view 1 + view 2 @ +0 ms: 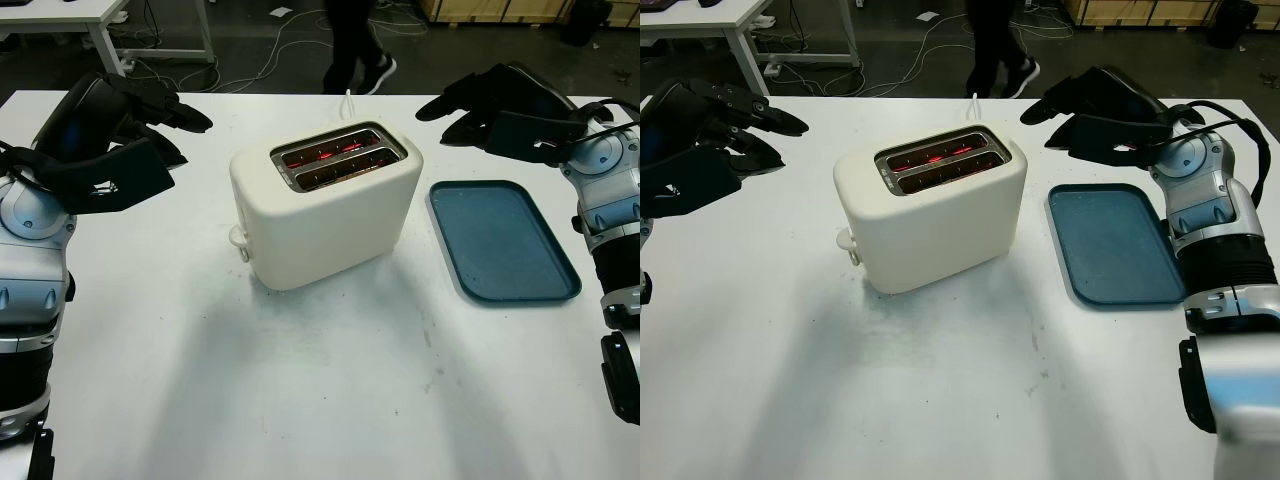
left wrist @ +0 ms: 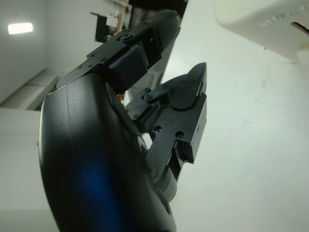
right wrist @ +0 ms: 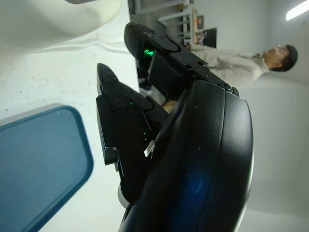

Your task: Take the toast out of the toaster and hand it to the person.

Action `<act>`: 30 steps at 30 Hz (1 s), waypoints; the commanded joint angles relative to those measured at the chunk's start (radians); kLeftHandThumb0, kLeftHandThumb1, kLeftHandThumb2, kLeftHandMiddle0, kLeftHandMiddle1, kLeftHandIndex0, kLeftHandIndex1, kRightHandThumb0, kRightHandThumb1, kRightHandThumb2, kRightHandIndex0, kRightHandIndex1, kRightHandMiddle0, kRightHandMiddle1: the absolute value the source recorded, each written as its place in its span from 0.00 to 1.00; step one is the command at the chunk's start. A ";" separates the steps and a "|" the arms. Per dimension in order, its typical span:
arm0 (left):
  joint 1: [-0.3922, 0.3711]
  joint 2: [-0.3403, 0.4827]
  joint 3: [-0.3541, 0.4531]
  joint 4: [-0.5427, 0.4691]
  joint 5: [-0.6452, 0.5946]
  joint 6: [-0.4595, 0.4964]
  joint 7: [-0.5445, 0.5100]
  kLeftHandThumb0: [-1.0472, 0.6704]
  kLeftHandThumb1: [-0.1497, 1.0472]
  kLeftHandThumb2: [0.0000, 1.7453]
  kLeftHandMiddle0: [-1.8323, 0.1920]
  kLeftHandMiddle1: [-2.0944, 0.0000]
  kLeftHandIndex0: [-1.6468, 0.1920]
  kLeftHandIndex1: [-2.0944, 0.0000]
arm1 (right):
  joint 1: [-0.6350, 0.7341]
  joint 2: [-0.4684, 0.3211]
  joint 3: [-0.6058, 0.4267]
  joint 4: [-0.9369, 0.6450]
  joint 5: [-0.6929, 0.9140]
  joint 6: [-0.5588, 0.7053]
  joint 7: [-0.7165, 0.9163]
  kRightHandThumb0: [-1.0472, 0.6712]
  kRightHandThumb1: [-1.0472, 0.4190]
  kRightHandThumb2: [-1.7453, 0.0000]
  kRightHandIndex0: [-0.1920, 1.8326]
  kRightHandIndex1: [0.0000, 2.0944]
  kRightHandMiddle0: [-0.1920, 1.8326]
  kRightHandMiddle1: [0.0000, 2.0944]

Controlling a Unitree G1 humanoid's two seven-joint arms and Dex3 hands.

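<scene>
A cream toaster point(image 1: 325, 205) stands in the middle of the white table point(image 1: 300, 400), its lever knob point(image 1: 238, 236) facing front left. Both top slots point(image 1: 338, 158) glow red inside, and I cannot tell the toast apart from the dark inner walls. My left hand point(image 1: 190, 140) hovers open above the table to the toaster's left, fingers point(image 2: 178, 121) pointing toward it. My right hand point(image 1: 435, 125) hovers open to the toaster's right, behind the tray, holding nothing. A person's legs point(image 1: 355, 45) stand beyond the table's far edge; the person point(image 3: 231, 60) wears a light top.
A blue tray point(image 1: 505, 240) lies flat to the right of the toaster with nothing in it. The toaster's white cord point(image 1: 348, 100) runs off the far edge. Cables and another table's legs point(image 1: 100, 40) are on the floor behind.
</scene>
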 commanded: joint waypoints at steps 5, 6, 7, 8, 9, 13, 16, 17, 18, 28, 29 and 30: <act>-0.014 -0.013 -0.009 0.032 -0.001 -0.045 0.021 0.61 0.81 0.00 0.38 0.79 0.32 0.96 | 0.009 0.000 -0.009 0.009 0.014 -0.001 0.004 0.53 0.09 0.98 0.62 0.07 0.58 0.01; -0.014 -0.015 -0.009 0.037 -0.004 -0.051 0.021 0.61 0.81 0.00 0.38 0.78 0.32 0.96 | 0.009 0.002 -0.009 0.010 0.015 0.000 0.002 0.53 0.09 0.98 0.62 0.07 0.58 0.01; -0.013 -0.016 -0.009 0.041 -0.004 -0.058 0.023 0.61 0.81 0.00 0.38 0.78 0.31 0.96 | 0.009 0.003 -0.008 0.009 0.012 0.002 0.000 0.53 0.09 0.98 0.62 0.07 0.58 0.01; -0.012 -0.018 -0.009 0.043 -0.002 -0.061 0.025 0.61 0.80 0.00 0.38 0.78 0.31 0.96 | 0.009 0.003 -0.006 0.009 0.010 0.004 -0.002 0.53 0.09 0.99 0.62 0.06 0.58 0.01; -0.012 -0.016 -0.010 0.040 0.001 -0.058 0.022 0.60 0.80 0.00 0.38 0.77 0.31 0.96 | 0.009 0.003 -0.004 0.008 0.006 0.006 -0.004 0.52 0.09 0.99 0.62 0.06 0.58 0.01; -0.012 -0.018 -0.004 0.039 -0.007 -0.055 0.017 0.61 0.81 0.00 0.39 0.77 0.31 0.96 | 0.009 0.004 0.002 -0.009 -0.001 0.023 0.000 0.50 0.09 0.98 0.61 0.06 0.57 0.00; -0.012 -0.021 -0.002 0.041 -0.010 -0.059 0.020 0.62 0.81 0.00 0.39 0.76 0.31 0.96 | 0.011 0.002 0.001 -0.012 0.005 0.017 0.005 0.50 0.09 0.98 0.61 0.05 0.57 0.00; -0.013 -0.022 -0.003 0.049 -0.011 -0.068 0.025 0.61 0.81 0.00 0.39 0.75 0.31 0.96 | 0.013 0.001 0.000 -0.014 0.008 0.015 0.006 0.50 0.09 0.98 0.61 0.05 0.57 0.00; -0.013 -0.022 -0.004 0.052 -0.009 -0.072 0.026 0.61 0.80 0.00 0.39 0.75 0.31 0.96 | 0.014 0.001 -0.002 -0.016 0.010 0.018 0.006 0.50 0.09 0.98 0.61 0.05 0.57 0.00; -0.019 -0.028 -0.005 0.048 -0.011 -0.073 0.024 0.62 0.81 0.00 0.41 0.72 0.31 0.96 | 0.018 0.001 -0.006 -0.005 0.011 0.003 -0.001 0.48 0.09 0.98 0.62 0.05 0.58 0.00; -0.019 -0.028 -0.004 0.044 -0.010 -0.063 0.021 0.62 0.81 0.00 0.41 0.72 0.31 0.96 | 0.017 0.002 -0.005 0.000 0.011 -0.001 -0.002 0.48 0.09 0.98 0.62 0.05 0.58 0.00; -0.019 -0.028 -0.004 0.041 -0.009 -0.055 0.019 0.62 0.81 0.00 0.41 0.72 0.31 0.96 | 0.015 0.002 -0.004 0.003 0.010 -0.003 -0.002 0.48 0.09 0.98 0.62 0.05 0.58 0.00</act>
